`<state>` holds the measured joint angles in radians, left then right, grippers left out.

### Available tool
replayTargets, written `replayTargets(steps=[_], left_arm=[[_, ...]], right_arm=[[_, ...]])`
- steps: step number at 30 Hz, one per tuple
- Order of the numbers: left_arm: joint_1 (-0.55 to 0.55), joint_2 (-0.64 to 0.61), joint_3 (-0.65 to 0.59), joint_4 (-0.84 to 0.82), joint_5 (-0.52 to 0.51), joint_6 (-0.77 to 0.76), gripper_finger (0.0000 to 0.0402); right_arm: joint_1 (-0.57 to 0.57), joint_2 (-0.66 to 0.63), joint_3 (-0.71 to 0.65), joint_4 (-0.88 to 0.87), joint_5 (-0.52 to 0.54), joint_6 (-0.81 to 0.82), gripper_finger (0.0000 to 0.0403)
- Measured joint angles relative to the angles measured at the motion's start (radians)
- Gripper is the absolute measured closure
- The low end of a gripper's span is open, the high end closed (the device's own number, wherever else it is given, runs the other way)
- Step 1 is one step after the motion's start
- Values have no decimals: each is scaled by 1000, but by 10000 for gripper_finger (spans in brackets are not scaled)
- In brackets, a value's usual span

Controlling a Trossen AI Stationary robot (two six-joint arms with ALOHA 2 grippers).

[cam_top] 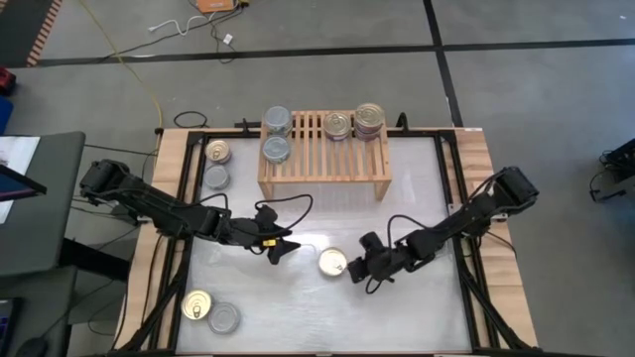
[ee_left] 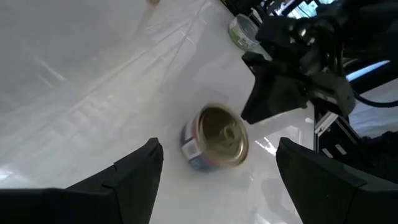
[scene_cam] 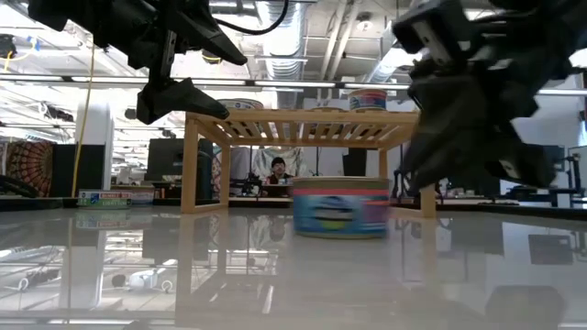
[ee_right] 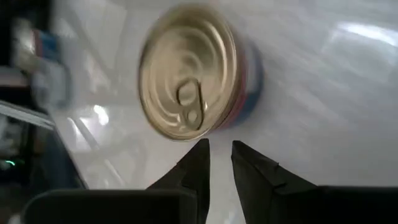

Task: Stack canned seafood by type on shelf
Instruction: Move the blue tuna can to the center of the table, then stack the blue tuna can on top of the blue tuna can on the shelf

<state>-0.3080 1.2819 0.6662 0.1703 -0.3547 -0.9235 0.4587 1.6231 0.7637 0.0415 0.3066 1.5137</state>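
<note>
Just below the centre of the high view, 1 gold-lidded tin (cam_top: 332,262) sits alone on the white desk (cam_top: 417,188), its pull-tab facing up. The right claw (cam_top: 359,268) hangs just beside it on its right, fingers drawn nearly together with only a thin slit between them and nothing in their grip; the right wrist view shows the 2 tips pointing at the tin's rim rather than straddling it, so they would likely have to spread before they could take it. The left claw (cam_top: 279,245) hovers to the tin's left, near but apart, spread wide and empty, and its wrist view frames the same tin between its 2 fingers. In the upper middle stands the wooden shelf (cam_top: 323,159), already carrying sorted goods: 2 silver-topped tins (cam_top: 277,135) toward its left end and 2 gold-lidded stacks (cam_top: 354,123) toward its right end, which suggests each kind has its own side. 2 more tins (cam_top: 216,165) wait at the desk's upper left beside the shelf, and 2 others (cam_top: 209,311) at the lower left.
</note>
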Motion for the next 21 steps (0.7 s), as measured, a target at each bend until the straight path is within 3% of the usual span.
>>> replayTargets(steps=[10, 17, 21], left_arm=[[-6, 0, 0, 2, 59, -25, 102], [-46, 1, 6, -5, -29, -98, 102], [-55, 1, 53, -37, -53, -99, 102]], right_arm=[[10, -60, 23, -114, 39, 12, 308], [13, -187, 23, -245, 44, -73, 308], [42, -264, 23, -411, 111, -52, 308]])
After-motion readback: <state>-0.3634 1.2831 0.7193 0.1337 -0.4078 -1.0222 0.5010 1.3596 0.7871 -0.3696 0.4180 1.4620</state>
